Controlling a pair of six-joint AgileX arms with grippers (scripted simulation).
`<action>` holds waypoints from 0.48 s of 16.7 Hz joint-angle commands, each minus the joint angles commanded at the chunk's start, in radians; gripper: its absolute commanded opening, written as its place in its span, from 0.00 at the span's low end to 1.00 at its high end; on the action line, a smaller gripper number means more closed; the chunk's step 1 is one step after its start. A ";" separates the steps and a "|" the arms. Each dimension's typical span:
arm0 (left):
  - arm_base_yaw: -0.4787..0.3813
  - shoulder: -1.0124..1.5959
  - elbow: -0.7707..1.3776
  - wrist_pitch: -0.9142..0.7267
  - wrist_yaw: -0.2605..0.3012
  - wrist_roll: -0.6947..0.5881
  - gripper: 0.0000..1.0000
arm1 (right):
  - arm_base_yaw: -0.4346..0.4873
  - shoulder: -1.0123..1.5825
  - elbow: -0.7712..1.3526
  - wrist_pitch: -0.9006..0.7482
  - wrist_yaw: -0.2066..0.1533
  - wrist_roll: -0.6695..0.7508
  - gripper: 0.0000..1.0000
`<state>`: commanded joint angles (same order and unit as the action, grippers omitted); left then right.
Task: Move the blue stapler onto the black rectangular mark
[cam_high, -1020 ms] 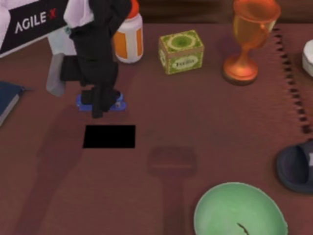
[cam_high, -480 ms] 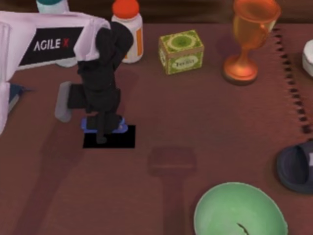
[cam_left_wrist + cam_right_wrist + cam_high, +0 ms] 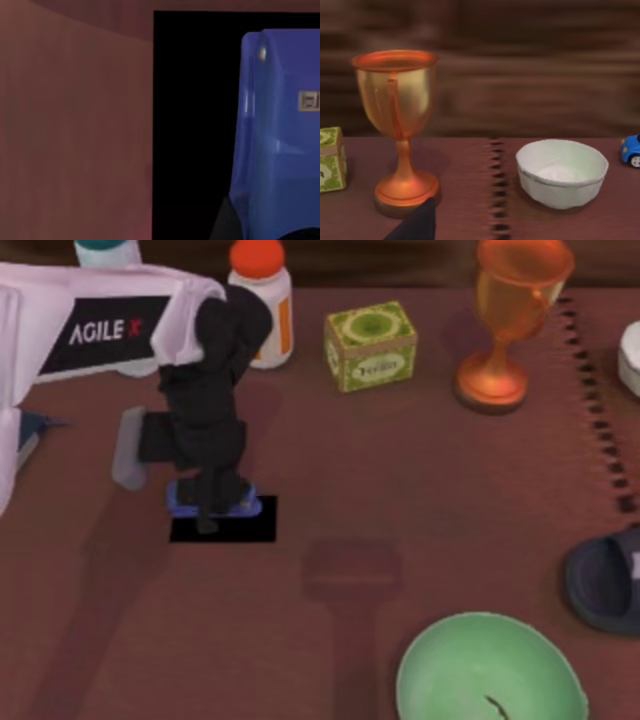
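top view: left gripper (image 3: 212,502) clamped on the blue stapler (image 3: 245,505), poised over the 12 o'clock edge of the black rectangular mark (image 3: 245,528); stapler overlaps that edge only, likely not yet centred. Green tea box (image 3: 370,345) at 2 o'clock of the mark, well apart.
left wrist view: blue stapler (image 3: 280,135) close under the lens, black mark (image 3: 195,125) directly behind it; grasp holds it lengthwise for set-down.
right wrist view: only one dark fingertip of right gripper in sight, fingers' state unknown; orange goblet (image 3: 400,125), white bowl (image 3: 561,172) ahead.
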<state>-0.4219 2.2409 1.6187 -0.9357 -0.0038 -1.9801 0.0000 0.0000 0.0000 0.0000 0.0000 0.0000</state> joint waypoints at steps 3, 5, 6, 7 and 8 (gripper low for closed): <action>0.000 0.000 0.000 0.000 0.000 0.000 0.68 | 0.000 0.000 0.000 0.000 0.000 0.000 1.00; 0.000 0.000 0.000 0.000 0.000 0.000 0.83 | 0.000 0.000 0.000 0.000 0.000 0.000 1.00; 0.000 0.000 0.000 0.000 0.000 0.000 0.90 | 0.000 0.000 0.000 0.000 0.000 0.000 1.00; 0.000 0.000 0.000 0.000 0.000 0.000 0.98 | 0.000 0.000 0.000 0.000 0.000 0.000 1.00; 0.000 0.000 0.000 0.000 0.000 0.000 1.00 | 0.000 0.000 0.000 0.000 0.000 0.000 1.00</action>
<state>-0.4219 2.2409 1.6187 -0.9357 -0.0038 -1.9801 0.0000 0.0000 0.0000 0.0000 0.0000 0.0000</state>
